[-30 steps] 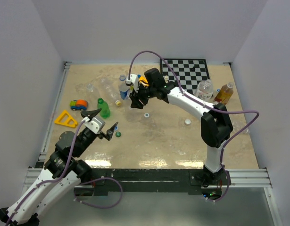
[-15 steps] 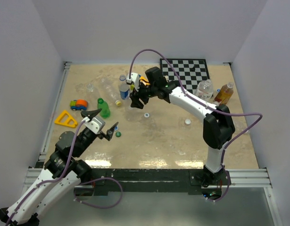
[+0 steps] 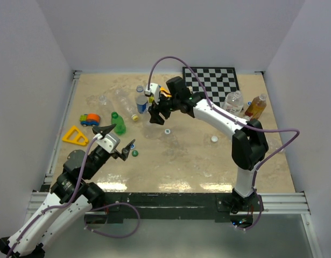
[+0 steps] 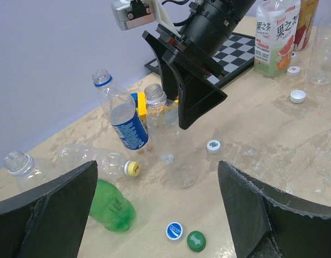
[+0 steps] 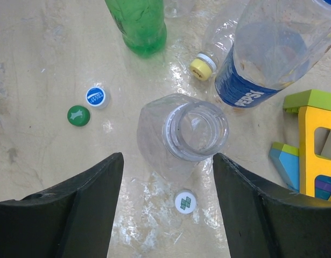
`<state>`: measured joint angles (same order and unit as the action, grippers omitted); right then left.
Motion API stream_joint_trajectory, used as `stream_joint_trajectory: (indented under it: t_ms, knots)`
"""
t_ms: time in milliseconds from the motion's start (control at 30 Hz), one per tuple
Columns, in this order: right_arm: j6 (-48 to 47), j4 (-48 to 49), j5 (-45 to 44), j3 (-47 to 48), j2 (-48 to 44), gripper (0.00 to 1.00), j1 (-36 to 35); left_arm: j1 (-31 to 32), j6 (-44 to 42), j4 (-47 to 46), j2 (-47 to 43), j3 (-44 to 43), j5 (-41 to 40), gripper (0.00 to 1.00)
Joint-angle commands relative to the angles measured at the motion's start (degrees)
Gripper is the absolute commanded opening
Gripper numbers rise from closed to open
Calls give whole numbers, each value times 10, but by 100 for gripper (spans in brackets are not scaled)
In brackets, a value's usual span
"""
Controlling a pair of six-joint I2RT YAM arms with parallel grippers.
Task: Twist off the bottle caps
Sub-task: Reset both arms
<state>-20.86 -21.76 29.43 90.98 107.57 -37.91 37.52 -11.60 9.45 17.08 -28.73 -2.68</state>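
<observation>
A clear bottle (image 5: 195,131) stands uncapped under my right gripper (image 5: 168,158), which is open and hangs above it without touching. One of the bottle caps, white with a green mark (image 5: 183,201), lies on the table beside that bottle's foot. A blue cap (image 4: 174,231) and a green cap (image 4: 196,241) lie side by side on the table, well below my open left gripper (image 4: 160,215), which holds nothing. A yellow cap (image 4: 132,169) sits on a clear bottle lying flat. Another white cap (image 3: 214,139) lies loose to the right.
A Pepsi bottle (image 5: 262,64) and a green bottle (image 3: 118,123) stand close to the clear one. Toy blocks (image 5: 310,140) are just behind. Two uncapped bottles (image 3: 233,101) stand by the chessboard (image 3: 211,79). A yellow triangle (image 3: 75,136) and toy car (image 3: 90,119) lie at the left.
The right gripper's jaws have spread wider above the clear bottle, and its arm has shifted slightly. The left arm has not moved.
</observation>
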Motion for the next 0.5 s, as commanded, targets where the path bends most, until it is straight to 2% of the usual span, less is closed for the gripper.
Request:
stream_joint_trajectory:
  t_ms: [0,467]
  knots:
    - [-1,15,-4,-6,-41,72,8,-3,-6,-18,1,-1,5,97]
    - [2,15,-4,-9,-52,73,15,-4,-4,-18,6,-3,5,97]
